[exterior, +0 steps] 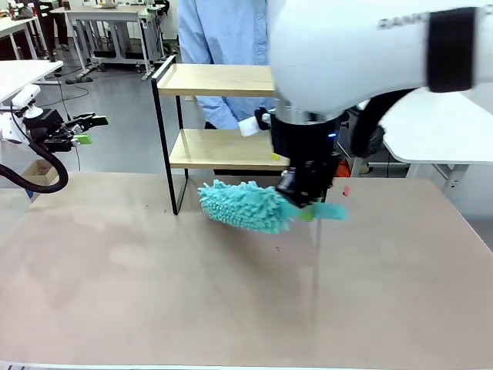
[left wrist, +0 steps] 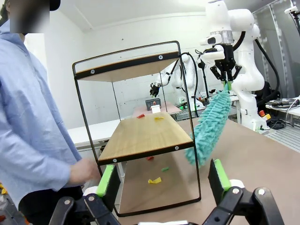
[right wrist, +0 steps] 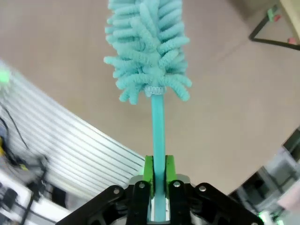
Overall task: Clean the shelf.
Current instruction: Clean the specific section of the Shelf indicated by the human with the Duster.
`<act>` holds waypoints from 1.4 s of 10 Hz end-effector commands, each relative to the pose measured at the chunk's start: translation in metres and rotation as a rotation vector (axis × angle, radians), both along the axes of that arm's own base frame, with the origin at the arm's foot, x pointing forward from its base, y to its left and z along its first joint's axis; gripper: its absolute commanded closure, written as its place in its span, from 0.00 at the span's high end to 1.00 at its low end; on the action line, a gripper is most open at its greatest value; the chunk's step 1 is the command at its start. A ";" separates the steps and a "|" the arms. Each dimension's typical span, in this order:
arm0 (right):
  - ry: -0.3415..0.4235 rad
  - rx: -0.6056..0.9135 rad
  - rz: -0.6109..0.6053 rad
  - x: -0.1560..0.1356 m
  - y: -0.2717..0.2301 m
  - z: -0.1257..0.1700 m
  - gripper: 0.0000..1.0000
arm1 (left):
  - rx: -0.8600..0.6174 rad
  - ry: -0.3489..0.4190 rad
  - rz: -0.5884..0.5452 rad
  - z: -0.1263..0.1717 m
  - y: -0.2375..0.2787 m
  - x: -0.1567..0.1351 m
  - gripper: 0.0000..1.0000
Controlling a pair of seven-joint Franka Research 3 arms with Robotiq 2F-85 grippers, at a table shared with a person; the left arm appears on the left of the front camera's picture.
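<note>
Shelf boards [left wrist: 140,136]: light wood, smooth, matt.
Shelf frame [exterior: 159,127]: thin black metal, slight sheen.
Duster head [exterior: 243,206]: teal chenille cloth, shaggy.
Duster handle [right wrist: 158,126]: smooth teal plastic.
Table top [exterior: 154,293]: beige, matt, faintly mottled.
Arm shell [exterior: 347,46]: glossy white plastic.
Shirt [left wrist: 28,117]: light blue cloth.

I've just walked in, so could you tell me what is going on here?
The right gripper is shut on the handle of a teal duster, holding its head low beside the shelf. The left gripper is open and holds nothing. A person stands at the shelf with a hand by its lower board. Small coloured scraps lie on that board and on the table beneath.
</note>
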State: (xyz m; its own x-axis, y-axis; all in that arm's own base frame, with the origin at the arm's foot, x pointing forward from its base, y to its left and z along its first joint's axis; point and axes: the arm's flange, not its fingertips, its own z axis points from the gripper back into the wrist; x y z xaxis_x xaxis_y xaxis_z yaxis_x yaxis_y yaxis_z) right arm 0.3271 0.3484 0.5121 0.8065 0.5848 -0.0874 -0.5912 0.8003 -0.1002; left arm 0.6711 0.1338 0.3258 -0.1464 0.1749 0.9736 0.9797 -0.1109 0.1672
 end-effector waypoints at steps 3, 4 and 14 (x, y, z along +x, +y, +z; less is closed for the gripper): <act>0.053 0.043 -0.036 0.019 0.032 -0.021 0.13 | 0.008 -0.018 -0.004 0.002 0.000 -0.001 1.00; -0.030 0.064 -0.144 0.019 0.030 -0.018 0.13 | 0.008 -0.018 -0.004 0.002 0.000 -0.001 1.00; -0.237 0.157 -0.425 0.049 0.137 -0.080 0.13 | 0.008 -0.018 -0.004 0.002 0.000 -0.001 1.00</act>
